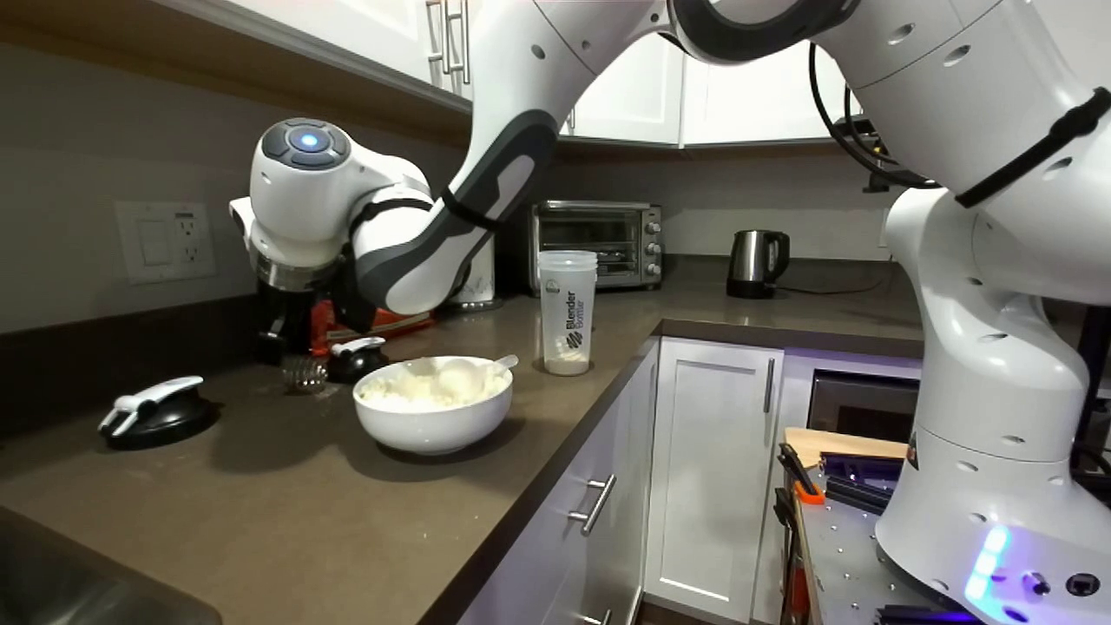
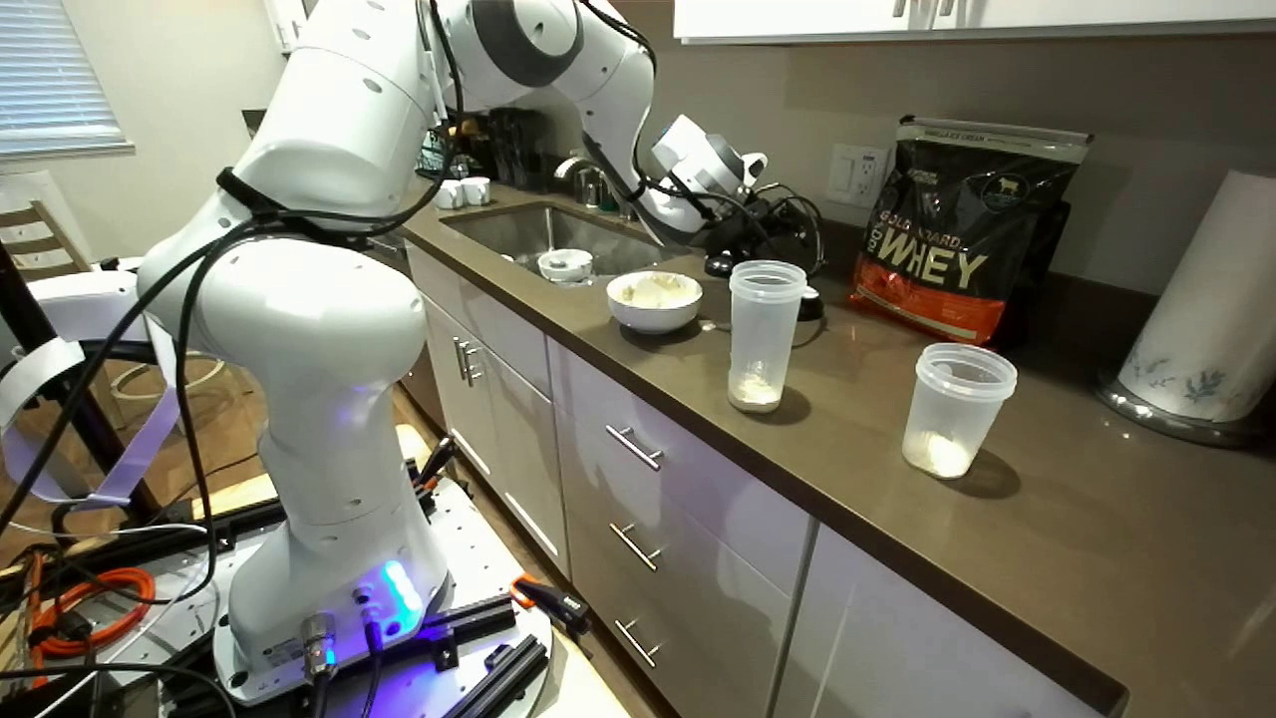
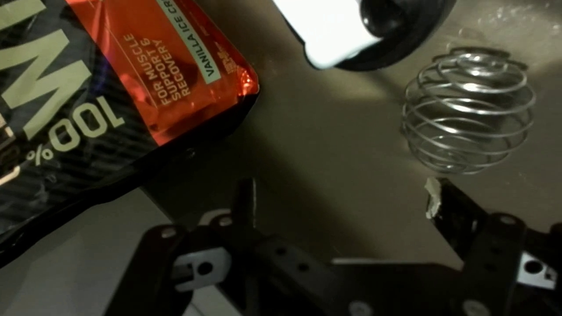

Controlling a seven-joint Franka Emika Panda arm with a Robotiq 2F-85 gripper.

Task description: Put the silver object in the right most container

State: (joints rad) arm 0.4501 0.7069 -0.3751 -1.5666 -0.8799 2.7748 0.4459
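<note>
The silver object is a wire whisk ball (image 3: 469, 112) on the counter. It also shows in an exterior view (image 1: 304, 375), beside the dark gripper. My gripper (image 3: 342, 193) is open with nothing between its fingers. In the wrist view the ball lies outside the jaws, just beyond the right fingertip. A tall clear bottle (image 2: 766, 334) with whitish powder at its bottom stands on the counter, and shows with "Blender Bottle" lettering in an exterior view (image 1: 568, 312). A shorter-looking clear container (image 2: 957, 409), also with whitish powder, stands to its right and is the rightmost there.
A white bowl (image 1: 434, 417) of pale food stands near the ball. Black lids (image 1: 161, 412) lie by the wall; one lid (image 3: 395, 35) is near the ball. A whey bag (image 2: 957, 239) stands by the wall near a paper towel roll (image 2: 1206, 299). A sink (image 2: 538, 229) is beyond.
</note>
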